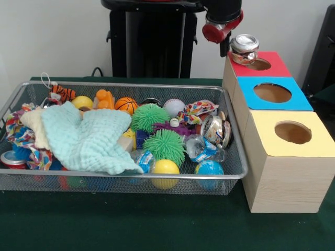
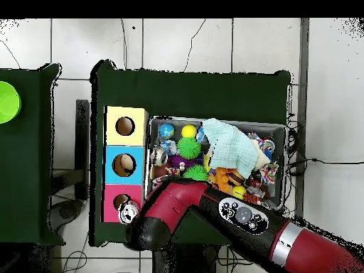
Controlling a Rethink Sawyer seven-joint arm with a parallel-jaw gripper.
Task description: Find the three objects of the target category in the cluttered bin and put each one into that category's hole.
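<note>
We see a dented silver can [image 1: 244,48] at the red-topped box's round hole [image 1: 258,64], beside the jaws; their state we cannot tell.

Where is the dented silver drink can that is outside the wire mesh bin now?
In the front view, the dented silver drink can sits at the round hole of the red-topped wooden box, top right, just below the arm.
</note>
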